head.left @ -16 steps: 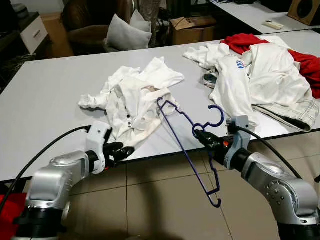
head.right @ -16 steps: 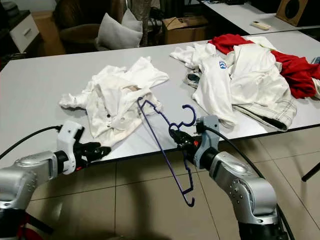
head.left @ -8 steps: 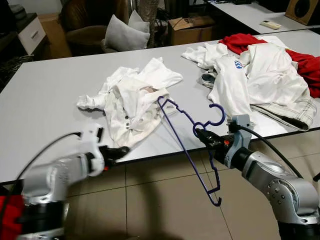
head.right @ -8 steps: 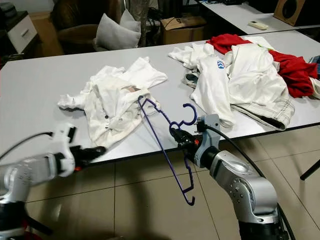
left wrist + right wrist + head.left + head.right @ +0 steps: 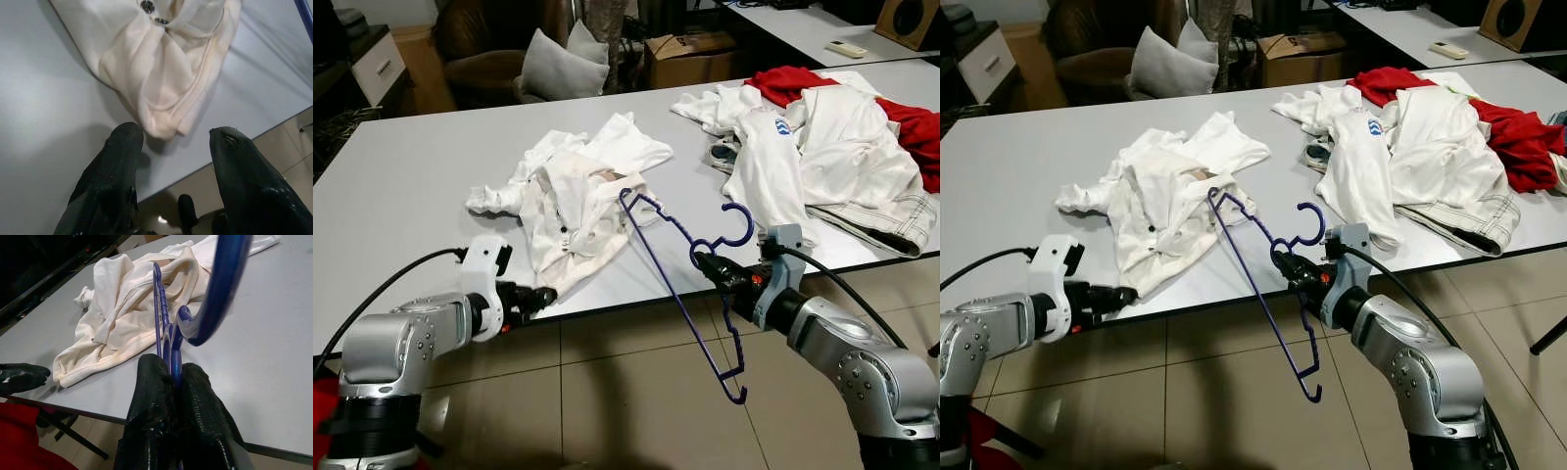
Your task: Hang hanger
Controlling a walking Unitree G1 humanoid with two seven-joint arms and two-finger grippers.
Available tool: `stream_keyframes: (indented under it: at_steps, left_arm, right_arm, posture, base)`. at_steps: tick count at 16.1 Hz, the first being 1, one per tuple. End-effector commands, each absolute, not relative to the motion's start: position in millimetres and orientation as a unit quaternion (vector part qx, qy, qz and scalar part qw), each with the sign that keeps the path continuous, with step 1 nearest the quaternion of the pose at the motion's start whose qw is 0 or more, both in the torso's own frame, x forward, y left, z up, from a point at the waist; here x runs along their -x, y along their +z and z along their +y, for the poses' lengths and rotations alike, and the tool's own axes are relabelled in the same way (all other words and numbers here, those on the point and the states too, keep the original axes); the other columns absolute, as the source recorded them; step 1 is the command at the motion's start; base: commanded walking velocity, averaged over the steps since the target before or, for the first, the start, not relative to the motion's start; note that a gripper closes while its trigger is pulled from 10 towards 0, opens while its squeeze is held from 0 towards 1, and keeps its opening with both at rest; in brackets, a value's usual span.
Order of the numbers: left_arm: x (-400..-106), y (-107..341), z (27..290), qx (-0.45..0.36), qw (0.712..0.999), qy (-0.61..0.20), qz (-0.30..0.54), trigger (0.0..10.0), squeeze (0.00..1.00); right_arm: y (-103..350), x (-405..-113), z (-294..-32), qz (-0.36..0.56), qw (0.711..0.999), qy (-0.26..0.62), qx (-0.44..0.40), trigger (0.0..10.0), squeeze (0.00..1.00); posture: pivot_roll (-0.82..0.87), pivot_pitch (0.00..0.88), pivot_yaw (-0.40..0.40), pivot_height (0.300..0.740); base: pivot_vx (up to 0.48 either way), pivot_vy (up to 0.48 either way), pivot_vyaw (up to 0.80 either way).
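Observation:
A blue plastic hanger (image 5: 674, 282) is held tilted over the table's front edge. Its upper end lies by the crumpled white garment (image 5: 573, 196), and its lower end hangs above the floor. My right gripper (image 5: 705, 262) is shut on the hanger's neck just under the hook (image 5: 736, 227); the right wrist view shows the fingers (image 5: 151, 382) pressed on the blue bar (image 5: 168, 345). My left gripper (image 5: 543, 297) sits at the table's front edge, open. In the left wrist view its fingertips (image 5: 128, 137) stand apart just short of the garment's hem (image 5: 161, 122), with nothing between them.
The grey table (image 5: 401, 196) carries a pile of white and red clothes (image 5: 832, 137) at the right. Behind it stand a chair with a grey cushion (image 5: 558, 69) and a cardboard box (image 5: 690, 54). Tiled floor (image 5: 607, 392) lies below the front edge.
My left arm has drawn back a little to the left along the table's front edge. The right gripper and the hanger have stayed where they were.

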State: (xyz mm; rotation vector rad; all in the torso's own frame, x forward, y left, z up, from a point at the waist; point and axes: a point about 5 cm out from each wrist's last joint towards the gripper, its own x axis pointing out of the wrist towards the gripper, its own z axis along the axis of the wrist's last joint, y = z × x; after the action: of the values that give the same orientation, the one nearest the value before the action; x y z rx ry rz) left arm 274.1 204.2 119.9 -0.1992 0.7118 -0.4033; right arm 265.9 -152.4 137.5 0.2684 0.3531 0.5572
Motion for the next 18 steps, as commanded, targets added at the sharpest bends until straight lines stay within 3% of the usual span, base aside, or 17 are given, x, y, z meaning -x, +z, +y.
stream_keyframes:
  at_steps: [1,5,9,10,11,13,18]
  left_arm:
    - [-276,115,200,0.108,0.910,-0.197,0.347,10.0,0.00]
    - [-280,91,188,0.113,0.903,-0.185,0.371,10.0,0.00]
    - [-296,88,178,0.199,0.913,-0.166,0.315,9.8,0.00]
    - [-297,89,176,0.217,0.911,-0.164,0.309,6.2,0.00]
    - [-297,88,174,0.228,0.907,-0.169,0.311,3.8,0.00]
    - [-297,84,170,0.234,0.904,-0.173,0.313,0.0,0.00]
    - [-304,76,174,0.271,0.906,-0.120,0.301,0.0,0.00]
  right_arm:
    - [141,-267,-149,0.166,0.936,0.281,-0.128,10.0,0.00]
    - [142,-267,-150,0.165,0.938,0.279,-0.126,10.0,0.00]
    - [142,-265,-151,0.166,0.938,0.277,-0.125,10.0,0.00]
    - [142,-265,-151,0.166,0.938,0.277,-0.125,10.0,0.00]
    - [141,-264,-151,0.167,0.938,0.277,-0.125,10.0,0.00]
    - [142,-264,-150,0.166,0.938,0.276,-0.125,10.0,0.00]
    - [141,-264,-150,0.167,0.939,0.275,-0.124,10.0,0.00]
  posture:
    - [-0.07,0.000,0.092,0.740]
    - [-0.09,0.000,0.098,0.740]
    - [-0.10,0.000,0.103,0.740]
    - [-0.10,0.000,0.103,0.740]
    - [-0.10,0.000,0.103,0.740]
    - [-0.10,0.000,0.109,0.740]
    - [-0.10,0.000,0.111,0.740]
  base:
    - [0.000,0.000,0.00]
    - [0.000,0.000,0.00]
    - [0.000,0.000,0.00]
    - [0.000,0.000,0.00]
    - [0.000,0.000,0.00]
    - [0.000,0.000,0.00]
    - [0.000,0.000,0.00]
